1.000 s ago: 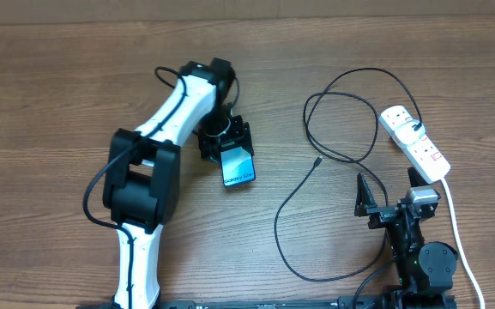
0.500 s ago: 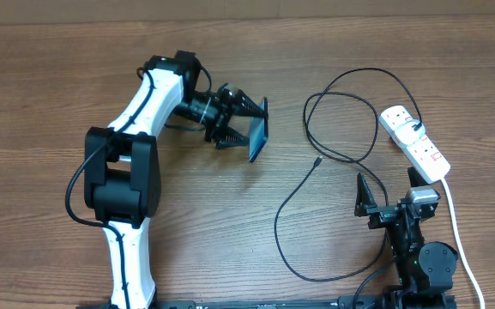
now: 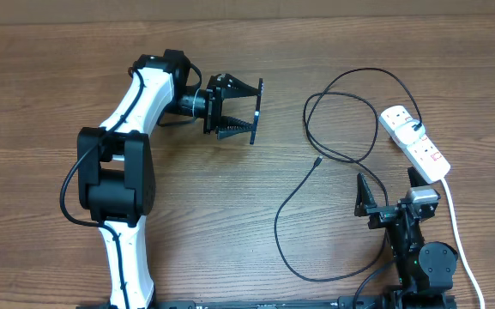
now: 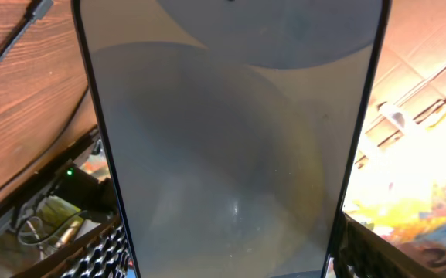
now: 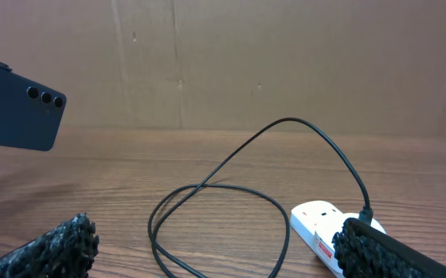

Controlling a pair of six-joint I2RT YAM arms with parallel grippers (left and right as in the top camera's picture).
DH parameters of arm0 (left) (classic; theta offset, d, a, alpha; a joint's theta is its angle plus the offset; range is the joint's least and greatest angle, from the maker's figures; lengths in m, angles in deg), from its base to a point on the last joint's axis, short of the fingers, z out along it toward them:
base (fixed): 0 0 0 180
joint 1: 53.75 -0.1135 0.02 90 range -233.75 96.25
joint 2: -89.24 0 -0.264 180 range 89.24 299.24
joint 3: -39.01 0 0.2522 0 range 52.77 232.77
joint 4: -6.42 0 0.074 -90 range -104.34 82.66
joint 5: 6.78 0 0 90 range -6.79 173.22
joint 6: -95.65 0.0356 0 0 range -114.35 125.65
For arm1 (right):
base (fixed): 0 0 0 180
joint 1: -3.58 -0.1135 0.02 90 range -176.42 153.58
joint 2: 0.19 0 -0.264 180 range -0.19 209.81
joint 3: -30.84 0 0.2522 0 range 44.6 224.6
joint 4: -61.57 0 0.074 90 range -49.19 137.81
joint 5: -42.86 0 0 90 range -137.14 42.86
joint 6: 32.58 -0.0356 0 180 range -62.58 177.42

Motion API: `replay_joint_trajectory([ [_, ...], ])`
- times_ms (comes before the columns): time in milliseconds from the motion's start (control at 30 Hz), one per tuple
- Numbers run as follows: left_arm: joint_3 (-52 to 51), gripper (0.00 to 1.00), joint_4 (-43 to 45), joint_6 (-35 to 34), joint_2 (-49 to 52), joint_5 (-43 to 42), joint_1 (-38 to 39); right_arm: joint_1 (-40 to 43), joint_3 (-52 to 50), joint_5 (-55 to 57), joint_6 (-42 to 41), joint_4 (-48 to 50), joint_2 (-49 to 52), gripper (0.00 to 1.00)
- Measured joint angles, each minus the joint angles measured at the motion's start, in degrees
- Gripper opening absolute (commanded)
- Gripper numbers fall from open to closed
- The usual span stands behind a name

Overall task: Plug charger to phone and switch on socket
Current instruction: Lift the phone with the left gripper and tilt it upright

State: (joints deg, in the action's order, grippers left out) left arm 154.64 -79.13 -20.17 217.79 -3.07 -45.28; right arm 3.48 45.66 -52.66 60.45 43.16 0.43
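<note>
My left gripper [image 3: 240, 110] is part open around the phone [image 3: 256, 112] and holds it above the table, turned on edge and pointing right. In the left wrist view the phone's dull grey face [image 4: 230, 154] fills the frame between my fingers [image 4: 103, 251]. Its dark back with three lenses shows in the right wrist view [image 5: 14, 104]. The charger cable [image 3: 350, 129] loops on the table, its connector tip [image 3: 316, 160] free and its other end at the socket [image 3: 414, 142]. My right gripper [image 3: 390, 190] is open and empty, near the socket [image 5: 323, 224].
The socket's thick white cord [image 3: 457, 232] runs down the right edge past my right arm. The charger's lower loop [image 3: 294, 249] lies left of my right arm. A brown cardboard wall [image 5: 246, 62] stands behind the table.
My left gripper has lifted the phone off the table, carried it up and to the right, and turned it from screen-up to edge-on. The right arm and cable have not moved.
</note>
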Motion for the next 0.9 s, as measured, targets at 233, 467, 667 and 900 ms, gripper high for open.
replay_joint_trajectory([
  [233, 0.02, 0.74, 0.0, -2.21, 0.0, -0.63, -1.31, 0.0, 0.0, -0.02, 0.0, 0.02, 0.0, 1.0],
  [467, 0.09, 0.74, 0.0, -2.78, 0.0, -0.74, -3.96, 0.0, 0.0, -0.04, -0.02, 0.0, 0.0, 1.0],
  [667, 0.09, 0.75, 0.0, -2.78, 0.0, -0.76, -5.18, 0.0, 0.0, -0.04, -0.02, 0.0, 0.0, 1.0],
  [900, 0.09, 0.75, 0.0, -2.78, 0.0, -0.76, -5.2, 0.0, 0.0, -0.02, 0.02, -0.02, 0.0, 1.0],
])
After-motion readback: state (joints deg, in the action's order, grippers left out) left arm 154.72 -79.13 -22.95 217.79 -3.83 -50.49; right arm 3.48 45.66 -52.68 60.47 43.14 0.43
